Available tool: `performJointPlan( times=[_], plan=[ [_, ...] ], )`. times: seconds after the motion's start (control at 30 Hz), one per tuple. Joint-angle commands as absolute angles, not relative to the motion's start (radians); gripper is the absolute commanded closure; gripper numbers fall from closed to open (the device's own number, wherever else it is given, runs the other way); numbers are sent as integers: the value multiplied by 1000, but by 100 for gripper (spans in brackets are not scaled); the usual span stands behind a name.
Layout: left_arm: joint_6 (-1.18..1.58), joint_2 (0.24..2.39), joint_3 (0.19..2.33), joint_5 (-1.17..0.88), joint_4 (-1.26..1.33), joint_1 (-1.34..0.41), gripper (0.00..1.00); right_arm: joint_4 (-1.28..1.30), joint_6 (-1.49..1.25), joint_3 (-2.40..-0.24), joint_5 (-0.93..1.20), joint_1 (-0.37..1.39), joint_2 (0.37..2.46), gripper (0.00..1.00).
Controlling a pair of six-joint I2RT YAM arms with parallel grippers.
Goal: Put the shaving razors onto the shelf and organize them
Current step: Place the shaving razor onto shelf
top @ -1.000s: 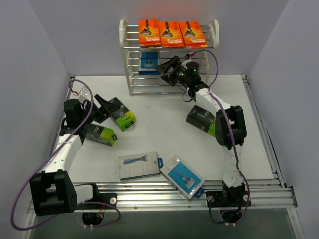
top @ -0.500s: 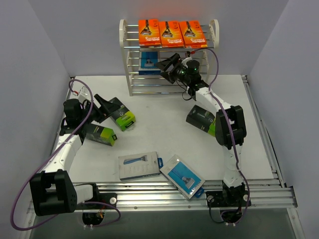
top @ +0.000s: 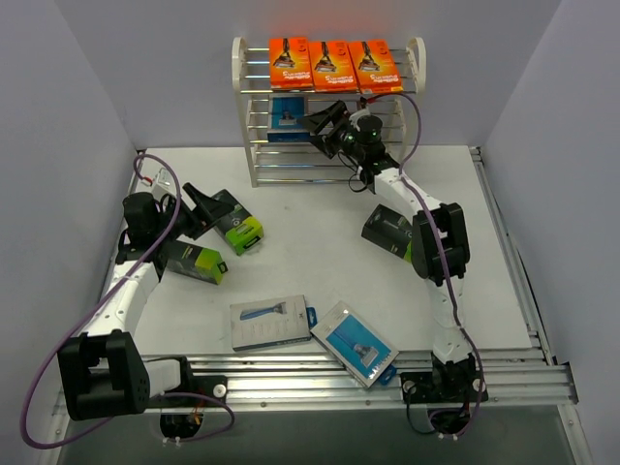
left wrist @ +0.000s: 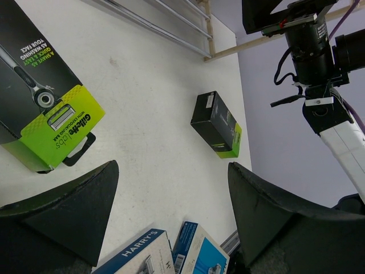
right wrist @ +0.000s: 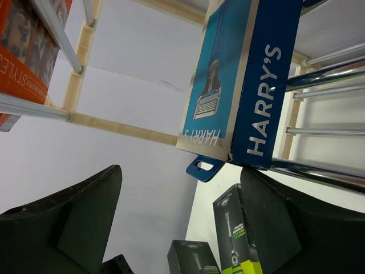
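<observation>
The white shelf (top: pixel 254 145) stands at the back with three orange razor cards (top: pixel 334 65) on its top tier. One blue pack (top: pixel 287 114) stands on the second tier and also shows in the right wrist view (right wrist: pixel 245 85). My right gripper (top: pixel 325 124) is open and empty just right of that pack, in the right wrist view (right wrist: pixel 179 228) with a fingertip at its lower corner. My left gripper (top: pixel 197 208) is open and empty beside a black-and-green box (top: pixel 238 223). Two more black-and-green boxes (top: pixel 192 262) (top: pixel 391 232) and two blue packs (top: pixel 271 322) (top: pixel 356 342) lie on the table.
The left wrist view shows the near box (left wrist: pixel 48 108), the far box (left wrist: pixel 218 124), both blue packs (left wrist: pixel 140 260) (left wrist: pixel 201 257) and the right arm (left wrist: pixel 319 63). Grey walls close in the table on three sides. A metal rail (top: pixel 320 373) runs along the front edge.
My right gripper has shifted slightly up and back along the shelf's second tier. The left arm and the packs on the table have not moved.
</observation>
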State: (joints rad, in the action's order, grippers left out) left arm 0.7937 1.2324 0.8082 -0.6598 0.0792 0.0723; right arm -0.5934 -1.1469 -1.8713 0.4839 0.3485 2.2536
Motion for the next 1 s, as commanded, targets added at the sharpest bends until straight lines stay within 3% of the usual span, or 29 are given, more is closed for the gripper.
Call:
performJointPlan(
  times=[0.0, 0.37, 0.97],
  plan=[
    [793, 1223, 805, -676, 140, 78, 14, -660, -1155, -1927, 482, 359, 2267, 20],
    [782, 1212, 805, -667, 132, 86, 14, -713, -1150, -1841, 492, 360, 2189, 20],
    [726, 1195, 818, -652, 117, 110, 14, -796, -1082, -1438, 587, 354, 1876, 20]
  ],
)
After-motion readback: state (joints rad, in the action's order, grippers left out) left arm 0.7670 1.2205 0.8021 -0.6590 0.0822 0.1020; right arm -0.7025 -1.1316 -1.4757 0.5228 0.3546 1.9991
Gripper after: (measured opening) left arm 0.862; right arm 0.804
